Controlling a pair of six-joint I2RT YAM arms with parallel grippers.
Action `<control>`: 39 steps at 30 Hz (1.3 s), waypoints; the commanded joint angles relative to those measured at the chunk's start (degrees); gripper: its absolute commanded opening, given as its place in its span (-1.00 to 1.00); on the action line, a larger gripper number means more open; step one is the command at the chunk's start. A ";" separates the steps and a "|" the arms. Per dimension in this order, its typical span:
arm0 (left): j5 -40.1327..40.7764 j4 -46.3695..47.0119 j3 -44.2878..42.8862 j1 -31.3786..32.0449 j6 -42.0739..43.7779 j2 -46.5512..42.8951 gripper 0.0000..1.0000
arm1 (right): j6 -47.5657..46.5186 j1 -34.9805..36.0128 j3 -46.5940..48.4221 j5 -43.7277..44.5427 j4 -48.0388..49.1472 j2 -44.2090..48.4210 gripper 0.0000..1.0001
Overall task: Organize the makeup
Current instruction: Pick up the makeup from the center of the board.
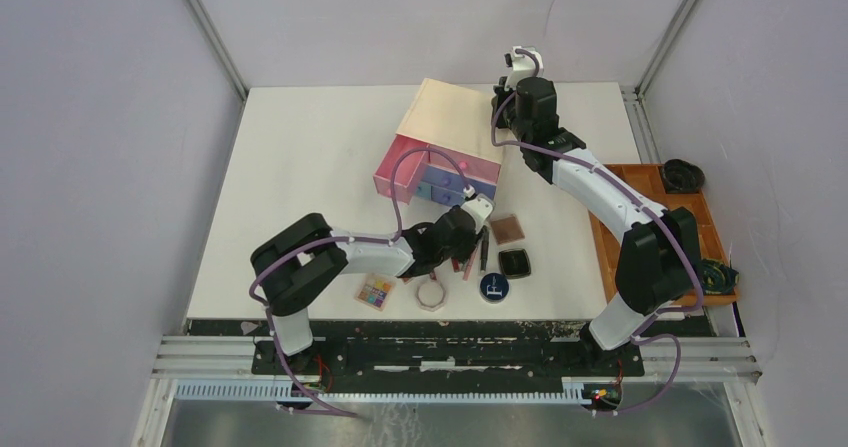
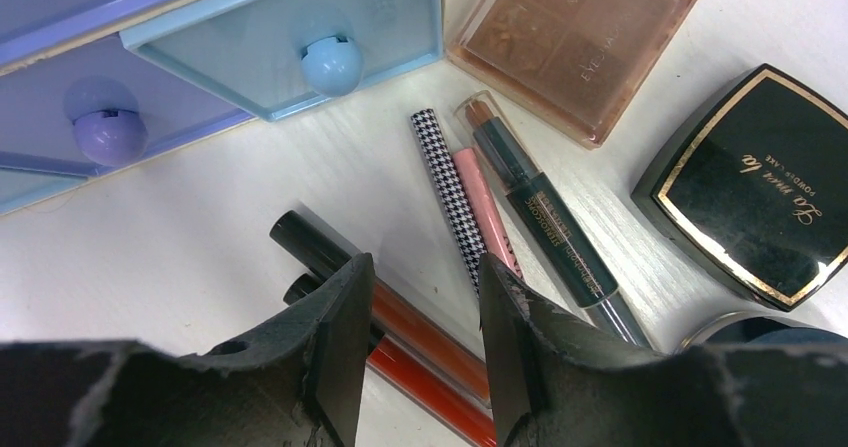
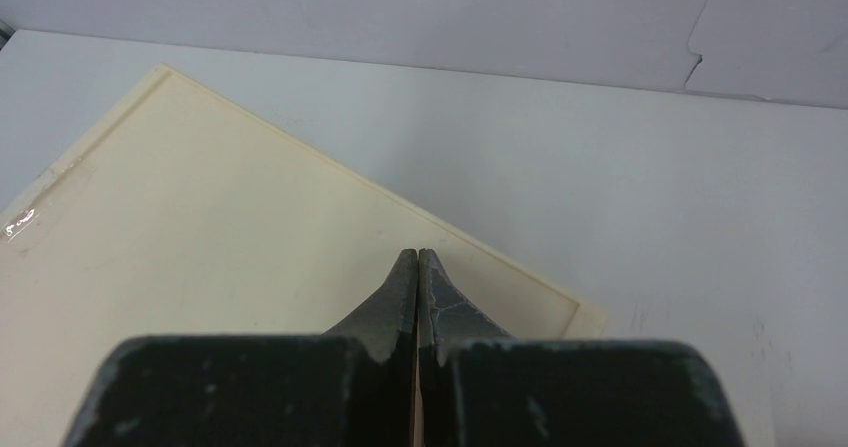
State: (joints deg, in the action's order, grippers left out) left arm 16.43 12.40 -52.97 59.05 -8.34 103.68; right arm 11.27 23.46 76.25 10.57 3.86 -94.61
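- The left hand (image 2: pixel 422 272) is low over the desk (image 1: pixel 300 167), just in front of the drawers of the box (image 1: pixel 445 132). Its jaws stand about half open. They straddle 2 red tubes (image 2: pixel 430 342) without visibly pinching them, so it seems to hold nothing.
- The red tubes lie flat, side by side, directly under that hand. Their long axis runs slantwise across the gap, with the black caps up-left towards the drawers and the red ends down-right under the right finger.
- That slant is what the grasp depends on. As I judge it, the jaws would close at an angle to the tubes, so a small wrist turn should come first.
- Just right of the hand, a checked tube (image 2: pixel 445 182), a pink tube (image 2: pixel 482 202) and a dark green stick (image 2: pixel 545 217) lie nearly parallel. All 3 point towards the blue drawer (image 2: pixel 300 27).
- A brown compact (image 2: pixel 575 42) and a black compact (image 2: pixel 755 182) lie farther right.
- The right hand (image 3: pixel 417 257) is fully closed and empty over the top of the box. It is well apart from the makeup, so the left arm is the nearer one.
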 commanded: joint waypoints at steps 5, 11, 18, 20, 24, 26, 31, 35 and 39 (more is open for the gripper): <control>-0.79 1.61 -1.00 -0.32 -1.08 1.13 -0.01 | -0.28 -0.52 -4.43 0.51 -16.91 -4.01 -0.99; -1.39 1.18 -1.29 -0.27 -1.15 1.88 -0.02 | -0.19 -0.53 -4.76 0.46 -16.68 -4.00 -0.99; -1.65 0.72 -1.45 -0.24 -1.38 2.23 -0.02 | -0.11 -0.54 -5.00 0.59 -16.51 -4.09 -0.99; -2.00 0.48 -1.47 -0.19 -1.58 2.23 -0.02 | -0.11 -0.56 -5.04 0.56 -16.43 -4.12 -0.99; -2.53 -0.07 -1.53 -0.18 -1.98 2.23 -0.02 | -0.02 -0.58 -5.14 0.68 -16.34 -4.03 -0.99; -2.78 -0.18 -1.46 -0.16 -2.16 2.27 -0.03 | 0.06 -0.59 -5.15 0.65 -16.29 -4.02 -0.99; -1.71 -1.71 -2.09 0.06 -2.47 3.28 -0.05 | 0.15 -0.58 -5.43 0.68 -16.11 -3.83 -0.99; -0.96 -2.79 -2.98 0.32 -2.45 4.10 -0.06 | 0.14 -0.65 -5.44 0.84 -16.16 -3.67 -0.99; -1.03 -3.63 -3.91 0.35 -2.47 4.49 -0.06 | 0.07 -0.74 -5.44 0.85 -16.17 -3.52 -0.99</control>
State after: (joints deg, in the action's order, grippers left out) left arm 14.81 10.37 -54.72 59.00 -8.51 106.39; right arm 11.55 23.46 75.33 10.61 5.28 -94.43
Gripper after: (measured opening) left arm 0.472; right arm 0.011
